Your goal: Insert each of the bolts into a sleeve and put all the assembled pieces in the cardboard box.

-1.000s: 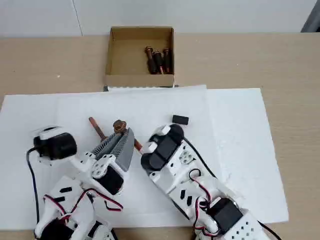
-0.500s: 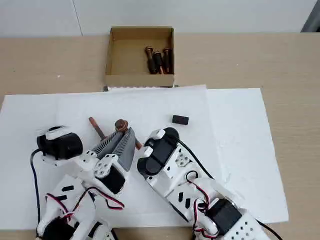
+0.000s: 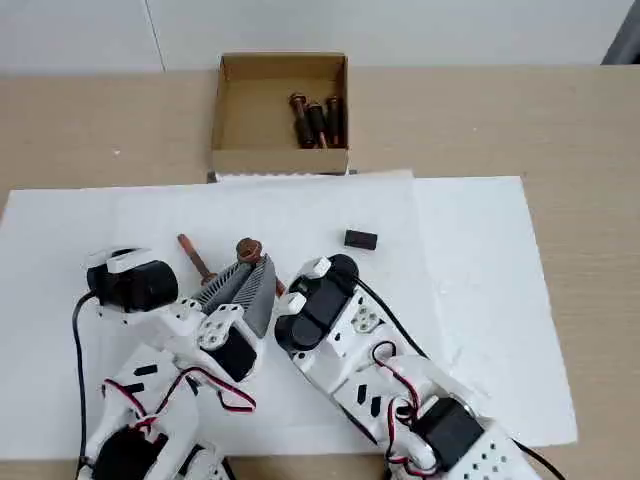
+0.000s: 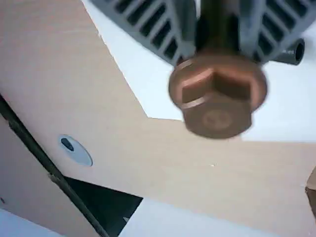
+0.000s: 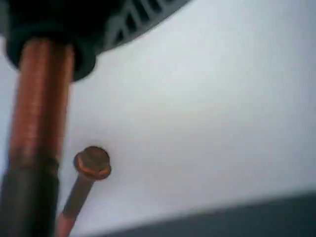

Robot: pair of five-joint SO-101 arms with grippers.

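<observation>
Gripping the hex-head bolt point(image 4: 217, 98) by its shank in the closed left jaws, apparently steadying it for sleeving; finding the right jaws' opening impossible to tell.

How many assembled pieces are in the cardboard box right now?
3 assembled pieces, side by side in the cardboard box, right half: one left, one middle, one right. None looks hidden.

Legible text: none.
Bolt head point(image 4: 217, 96): faint stamped mark on the face, too blurred to read.
</observation>
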